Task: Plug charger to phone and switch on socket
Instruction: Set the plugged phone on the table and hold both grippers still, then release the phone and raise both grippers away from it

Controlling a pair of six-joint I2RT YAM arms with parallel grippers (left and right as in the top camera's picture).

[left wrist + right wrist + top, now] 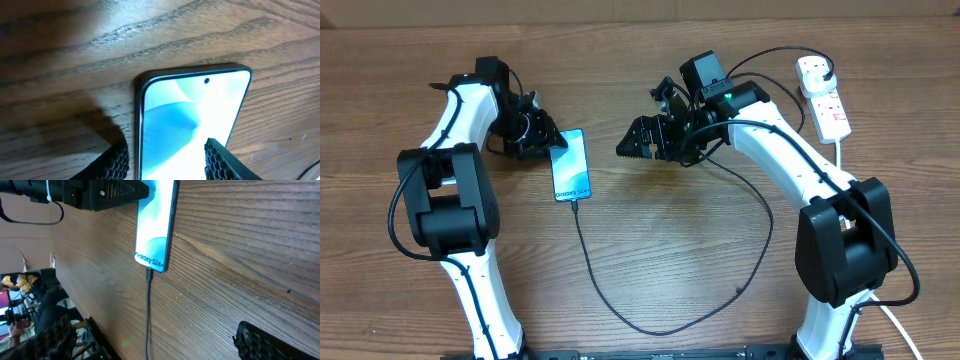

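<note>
1. Left gripper [542, 138], black two-finger hand on my white left arm. It sits at the top end of the phone with its fingers apart, one off the phone's left edge and the other over the screen. The left pad looks clear of the edge, so nothing is clamped.
2. Slim dark-framed smartphone with a light blue screen [570, 165]. It lies flat, left of centre, with its long axis running away from me.
3. Thin black charger cable [148, 295]. Its tip is seated in the phone's near end. The slack loops toward me, then off to the right.
4. Right gripper [160, 345], black. Its fingers are spread wide and hold nothing, and it faces left toward the phone.
5. White elongated power strip with red switches [828, 100], at the far right with a white plug head in its far end. It lies behind and to the right of my right hand, lengthwise away from me. I judge the right arm far nearer, so it must turn about.
6. Brown wood-grain table [720, 40], level, with open room around the strip. Past its edge I see a person and some equipment.
</note>
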